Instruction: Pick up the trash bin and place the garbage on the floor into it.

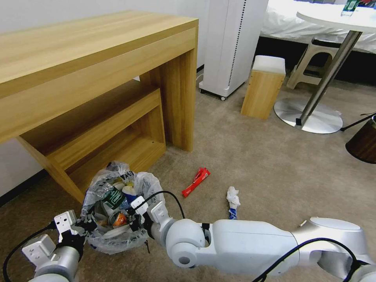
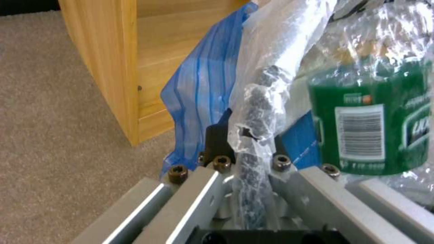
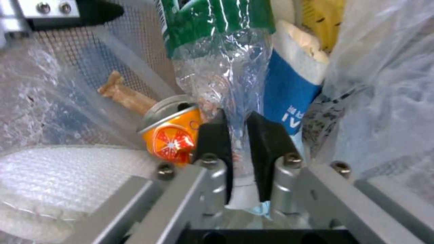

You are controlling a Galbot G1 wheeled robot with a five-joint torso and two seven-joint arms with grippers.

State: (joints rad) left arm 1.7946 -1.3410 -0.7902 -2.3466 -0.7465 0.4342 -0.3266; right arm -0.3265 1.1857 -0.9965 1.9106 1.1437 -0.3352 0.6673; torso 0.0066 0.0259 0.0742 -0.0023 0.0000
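The trash bin, a dark mesh bin lined with a crinkly plastic bag, stands on the beige floor before the desk. My left gripper is shut on its rim, bag and mesh pinched between the fingers. My right gripper reaches inside the bin and is opening around the clear neck of the green bottle. An orange can, a blue-white wrapper and a wooden stick lie in the bin. On the carpet lie a long red packet and crumpled white paper.
A wooden desk with a low shelf rises right behind the bin. Farther right are a white appliance, a small wooden stool, a round table's metal base and a brown bin.
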